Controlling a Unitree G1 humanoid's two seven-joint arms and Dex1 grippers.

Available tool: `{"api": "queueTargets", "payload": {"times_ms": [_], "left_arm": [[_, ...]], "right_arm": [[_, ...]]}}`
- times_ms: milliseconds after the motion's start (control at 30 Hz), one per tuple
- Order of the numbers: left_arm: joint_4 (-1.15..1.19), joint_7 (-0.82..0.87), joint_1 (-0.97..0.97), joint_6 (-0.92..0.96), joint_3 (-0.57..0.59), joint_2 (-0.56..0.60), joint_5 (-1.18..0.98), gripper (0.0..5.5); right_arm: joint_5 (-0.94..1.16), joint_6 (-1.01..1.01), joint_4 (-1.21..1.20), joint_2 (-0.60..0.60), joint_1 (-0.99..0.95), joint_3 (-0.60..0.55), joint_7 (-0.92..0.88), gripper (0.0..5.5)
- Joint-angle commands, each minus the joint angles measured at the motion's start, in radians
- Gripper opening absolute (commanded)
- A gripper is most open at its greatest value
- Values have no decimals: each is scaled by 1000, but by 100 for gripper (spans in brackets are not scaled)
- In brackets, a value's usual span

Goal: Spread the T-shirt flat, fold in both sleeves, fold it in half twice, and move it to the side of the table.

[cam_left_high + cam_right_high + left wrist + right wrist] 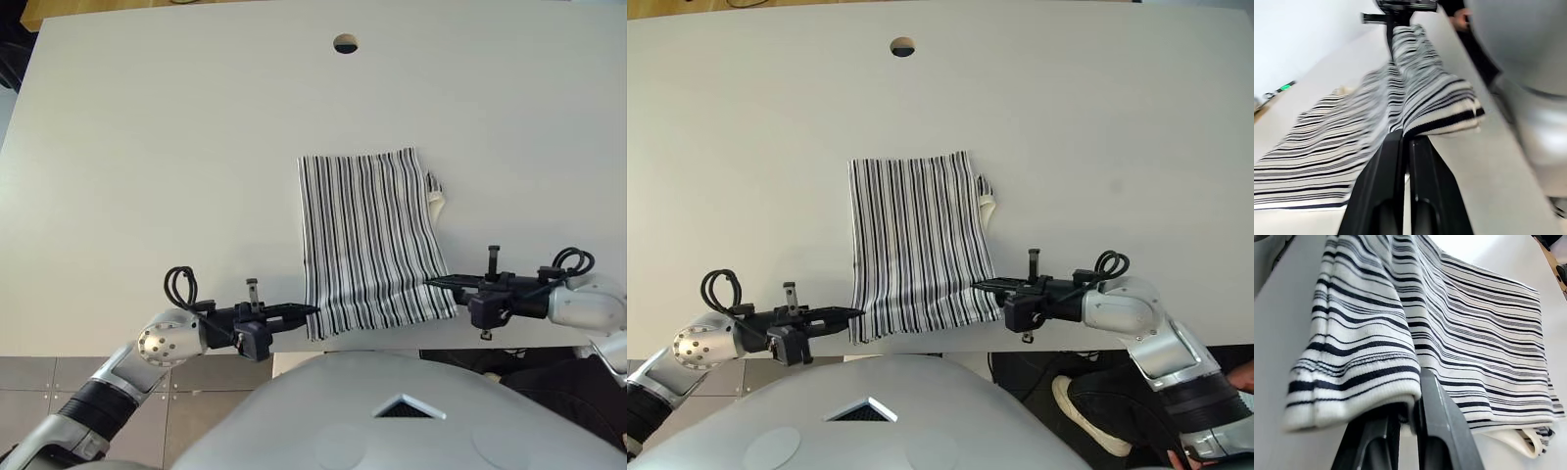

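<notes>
T-shirt: lies as a narrow striped rectangle on the white surface, right of centre, with its near hem just at the near edge. Sleeves apparently folded in already. Shows a small flap of pale cloth poking out on the far right side. Sits well apart from the cable hole at the far side.

Left tool: closed on the near left corner of the hem, cloth pinched between the fingers and bunched just beyond them. Right tool: clamped on the near right corner, a rolled lip of hem draped over its fingers.

Step in hand, by judgement: first fold in half, near hem carried over to the far edge.

- Lift both corners together, only enough to clear the layer beneath.
- Travel away from the body at equal pace, hem parallel to the far edge.
- Hold gentle tension between the two corners to prevent sagging in the middle.
- Lay the hem down edge on edge, then let go.
- Draw the bunched corners slightly outward before release; otherwise likely to leave wrinkles.
- Expect to tuck in the stray flap for a clean outline.
- Mind the near edge of the surface: easy to drag the lower layer off with too low a lift.
</notes>
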Motion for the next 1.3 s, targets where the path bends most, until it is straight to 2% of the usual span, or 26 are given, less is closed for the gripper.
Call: {"api": "queueTargets", "payload": {"times_ms": [33, 167, 300, 533, 600, 633, 800, 1000, 1033, 1200, 1300], "left_arm": [[93, 37, -132, 102, 92, -100, -21, 10], [210, 67, -260, 211, 133, -209, 48, 10], [319, 111, -380, 266, 151, -280, 168, 10], [449, 219, -508, 258, 160, -357, 338, 10], [481, 259, -541, 247, 164, -374, 378, 58], [482, 271, -553, 246, 170, -380, 384, 76], [515, 336, -610, 262, 186, -410, 437, 156], [563, 417, -606, 278, 190, -421, 488, 234], [558, 427, -601, 281, 193, -423, 490, 260], [603, 521, -605, 333, 256, -441, 473, 328], [595, 595, -573, 383, 334, -437, 442, 383]], "right_arm": [[107, 56, 13, 70, -57, -19, 6, 26], [175, 148, 115, 194, -195, -50, -31, 26], [104, 185, 284, 317, -349, -63, -115, 26], [0, 193, 502, 419, -485, -71, -210, 26], [-9, 192, 541, 440, -516, -76, -224, 26], [-16, 194, 562, 454, -535, -82, -238, 65], [-27, 201, 661, 515, -625, -115, -302, 156], [-77, 189, 754, 570, -694, -98, -331, 245], [-85, 190, 777, 576, -712, -102, -340, 274], [-133, 167, 931, 631, -833, -119, -457, 275], [-116, 91, 844, 652, -804, -135, -488, 275]]}}
